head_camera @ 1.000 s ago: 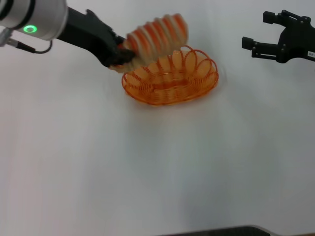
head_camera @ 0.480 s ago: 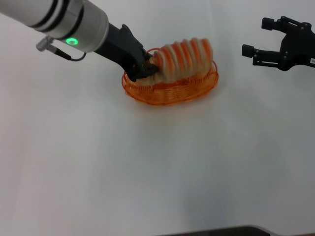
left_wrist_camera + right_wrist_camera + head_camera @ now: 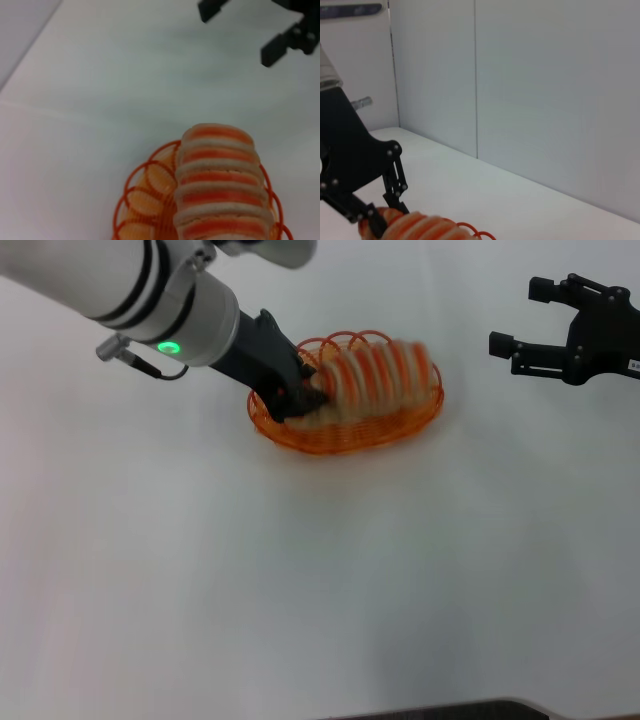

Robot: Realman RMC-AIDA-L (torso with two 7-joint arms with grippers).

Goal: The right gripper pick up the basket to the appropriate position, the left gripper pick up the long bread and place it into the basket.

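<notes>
Gripping the left end of the long bread (image 3: 375,377), your left gripper (image 3: 305,392) reaches in over the left rim of the basket (image 3: 400,425), its fingers clenched on the loaf. You can see the bread lying lengthwise inside the basket, which sits on the white table (image 3: 300,590) toward the far side. Your right gripper (image 3: 522,315) hovers well apart to the far right, fingers spread and holding nothing.
</notes>
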